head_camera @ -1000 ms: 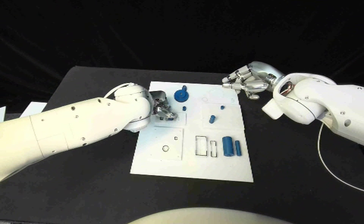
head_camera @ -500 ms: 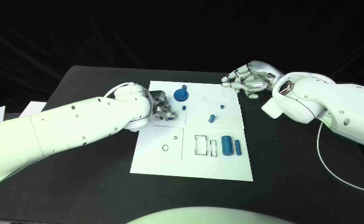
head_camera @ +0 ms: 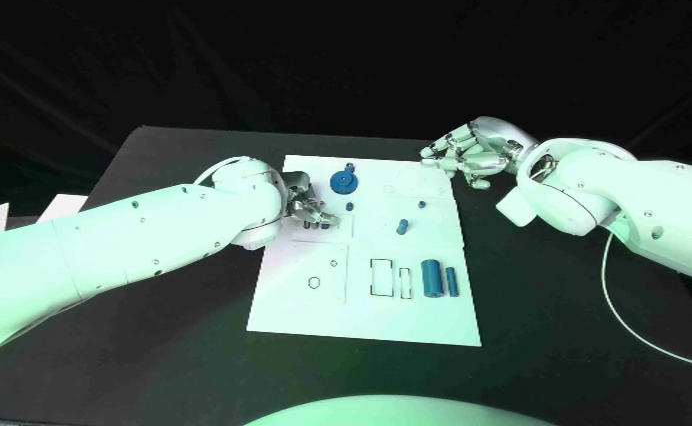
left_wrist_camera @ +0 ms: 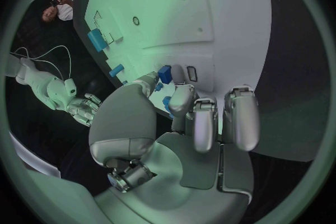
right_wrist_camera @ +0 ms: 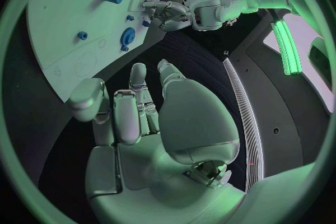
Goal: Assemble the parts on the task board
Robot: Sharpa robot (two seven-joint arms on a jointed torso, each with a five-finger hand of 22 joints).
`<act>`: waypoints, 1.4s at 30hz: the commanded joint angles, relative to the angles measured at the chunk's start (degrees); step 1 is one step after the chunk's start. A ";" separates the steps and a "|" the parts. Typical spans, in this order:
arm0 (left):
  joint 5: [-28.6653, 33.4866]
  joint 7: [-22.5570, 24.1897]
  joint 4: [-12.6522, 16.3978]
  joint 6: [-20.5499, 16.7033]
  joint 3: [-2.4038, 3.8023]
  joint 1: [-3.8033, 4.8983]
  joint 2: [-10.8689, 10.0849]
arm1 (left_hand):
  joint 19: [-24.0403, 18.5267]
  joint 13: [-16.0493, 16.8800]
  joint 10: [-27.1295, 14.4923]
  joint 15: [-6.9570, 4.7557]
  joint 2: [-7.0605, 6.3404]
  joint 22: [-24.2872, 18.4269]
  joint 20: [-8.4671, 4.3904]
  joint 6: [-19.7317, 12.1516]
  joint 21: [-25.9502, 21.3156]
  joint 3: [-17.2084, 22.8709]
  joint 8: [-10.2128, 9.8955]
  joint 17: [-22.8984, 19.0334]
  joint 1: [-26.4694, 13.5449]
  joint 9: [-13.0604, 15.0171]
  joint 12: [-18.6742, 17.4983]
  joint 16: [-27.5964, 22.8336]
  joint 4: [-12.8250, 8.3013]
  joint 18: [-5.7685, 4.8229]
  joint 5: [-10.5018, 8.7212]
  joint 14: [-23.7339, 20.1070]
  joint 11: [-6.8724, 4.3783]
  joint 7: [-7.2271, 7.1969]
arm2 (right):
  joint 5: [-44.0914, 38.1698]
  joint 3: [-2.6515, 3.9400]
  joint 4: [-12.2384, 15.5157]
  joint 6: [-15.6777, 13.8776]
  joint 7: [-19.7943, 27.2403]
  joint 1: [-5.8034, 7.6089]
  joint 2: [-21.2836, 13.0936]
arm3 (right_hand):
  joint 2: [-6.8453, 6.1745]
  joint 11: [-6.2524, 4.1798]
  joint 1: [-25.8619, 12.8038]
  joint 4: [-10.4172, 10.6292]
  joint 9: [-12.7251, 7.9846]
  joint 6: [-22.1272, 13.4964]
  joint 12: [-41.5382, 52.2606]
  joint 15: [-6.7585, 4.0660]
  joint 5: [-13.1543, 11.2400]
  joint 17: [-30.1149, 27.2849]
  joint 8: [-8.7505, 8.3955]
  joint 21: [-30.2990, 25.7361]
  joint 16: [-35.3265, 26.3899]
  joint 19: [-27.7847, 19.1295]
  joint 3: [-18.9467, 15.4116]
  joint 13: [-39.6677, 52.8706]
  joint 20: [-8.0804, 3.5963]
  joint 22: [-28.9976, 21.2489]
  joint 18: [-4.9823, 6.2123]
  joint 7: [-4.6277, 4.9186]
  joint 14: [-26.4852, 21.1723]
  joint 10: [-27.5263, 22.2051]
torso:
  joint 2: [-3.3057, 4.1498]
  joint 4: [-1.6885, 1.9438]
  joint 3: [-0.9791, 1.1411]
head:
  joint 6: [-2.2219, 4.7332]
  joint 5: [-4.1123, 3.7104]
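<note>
The white task board (head_camera: 361, 306) lies in the middle of the table. My left hand (head_camera: 307, 208) rests over its left side. In the left wrist view its thumb and a fingertip (left_wrist_camera: 179, 79) pinch a small blue part (left_wrist_camera: 164, 73). A blue gear (head_camera: 345, 182) stands just beyond that hand. Two small blue pieces (head_camera: 404, 226) sit mid-board, and two blue cylinders (head_camera: 431, 278) lie beside empty slots (head_camera: 382, 278). My right hand (head_camera: 469, 154) hovers off the board's far right corner, holding nothing, and the right wrist view shows its palm (right_wrist_camera: 140, 117) bare.
The black table (head_camera: 562, 316) surrounds the board, with open room to its right and in front. A round hole (head_camera: 315, 286) marks the board's near left plate. A thin white cable (head_camera: 620, 296) hangs from my right arm.
Both hands stay almost where they were. The parts on the board have not moved.
</note>
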 commanded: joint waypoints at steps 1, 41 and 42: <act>0.90 -0.41 0.44 -0.73 0.34 0.45 -0.30 | 0.65 0.05 0.38 -0.40 0.33 4.32 -0.38 0.51 0.01 -2.43 0.03 15.08 -0.77 -0.15 0.14 0.14 0.16 -0.50 -0.23 5.83 -0.16 -0.05 | 0.00 -0.01 -0.09 0.78 0.65 -0.04 0.11 | 0.41 0.07 -0.38 0.06 -0.02 0.08 -0.25 0.02 0.39 -0.05 0.29 -0.16 -0.33 -0.26 -0.18 -0.05 -0.03 -0.05 1.02 0.10 1.61 -0.29 | -0.01 -0.01 0.02 | 0.03 0.03; 5.14 4.61 -20.95 8.79 1.62 6.61 7.12 | -2.16 -12.92 -7.58 1.27 6.63 -1.37 1.29 -4.09 -5.54 -17.59 -3.05 15.08 9.11 -4.40 -10.73 0.14 0.28 0.96 -2.00 5.83 2.07 2.51 | 0.01 -0.06 -0.77 1.04 0.66 -0.16 1.04 | 0.44 0.08 -0.43 0.18 -0.03 0.02 -0.25 0.03 0.45 -0.26 0.30 -0.29 -0.51 -0.34 -0.36 -0.12 -0.02 -0.23 1.05 0.12 1.54 -0.33 | 0.34 -0.18 -0.09 | 1.39 -0.16; 5.11 4.62 -21.30 9.33 1.54 6.61 7.38 | -2.06 -12.60 -7.37 1.22 6.79 -1.19 1.25 -3.96 -5.41 -17.73 -2.92 15.08 9.07 -4.36 -10.39 0.14 0.29 0.92 -2.01 5.83 2.00 2.44 | 0.01 -0.06 -0.78 1.04 0.66 -0.16 1.06 | 0.44 0.08 -0.43 0.18 -0.03 0.02 -0.25 0.03 0.45 -0.26 0.30 -0.29 -0.51 -0.34 -0.36 -0.12 -0.02 -0.23 1.05 0.12 1.54 -0.33 | 0.34 -0.18 -0.09 | 1.39 -0.16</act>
